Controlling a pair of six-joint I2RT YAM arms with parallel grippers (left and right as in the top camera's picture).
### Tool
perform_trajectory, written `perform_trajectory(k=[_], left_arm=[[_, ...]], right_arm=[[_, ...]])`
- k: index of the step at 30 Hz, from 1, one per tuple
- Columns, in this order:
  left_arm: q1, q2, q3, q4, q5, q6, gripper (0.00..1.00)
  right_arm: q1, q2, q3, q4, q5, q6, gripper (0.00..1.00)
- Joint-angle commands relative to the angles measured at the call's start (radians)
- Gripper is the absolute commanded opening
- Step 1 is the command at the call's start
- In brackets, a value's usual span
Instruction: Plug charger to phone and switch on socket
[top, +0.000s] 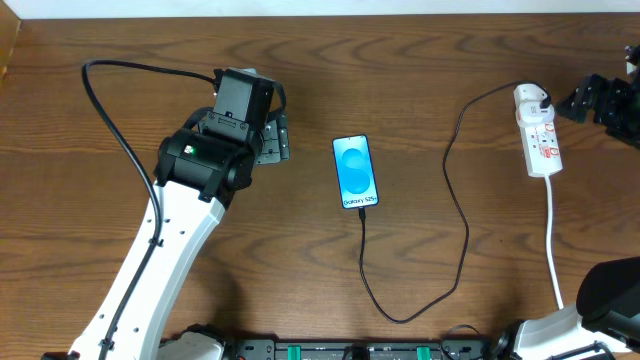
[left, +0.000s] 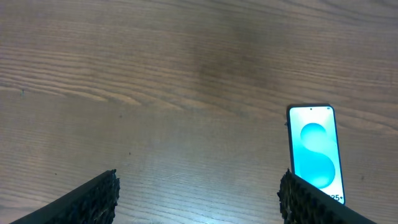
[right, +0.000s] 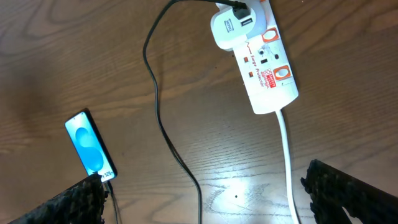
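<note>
The phone (top: 356, 171) lies flat mid-table, its blue screen lit. The thin black charger cable (top: 462, 215) runs from the white adapter on the socket, loops toward the front edge and meets the phone's bottom edge, where its tip looks plugged in. The socket (top: 540, 135) is a white power strip with red markings at the right. My left gripper (top: 280, 140) is open and empty, left of the phone (left: 315, 154). My right gripper (top: 585, 100) is open and empty beside the socket's far end. The right wrist view shows the socket (right: 264, 62), the cable (right: 158, 118) and the phone (right: 91, 144).
The socket's white cord (top: 552, 240) runs toward the front right edge and also shows in the right wrist view (right: 287, 155). A thick black robot cable (top: 110, 120) arcs at the left. The left arm's white link (top: 150, 260) crosses the front left of the wooden table.
</note>
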Motion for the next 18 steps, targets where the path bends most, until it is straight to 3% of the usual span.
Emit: perform_trajectory(k=[1, 18], left_arm=[[0.001, 0.0, 0.009, -0.003, -0.02, 0.013, 0.82], [0.001, -0.076, -0.035, -0.072, -0.05, 0.013, 0.82]], right_arm=[[0.001, -0.016, 0.01, -0.002, -0.005, 0.012, 0.99], [0.002, -0.016, 0.01, -0.002, -0.005, 0.012, 0.99]])
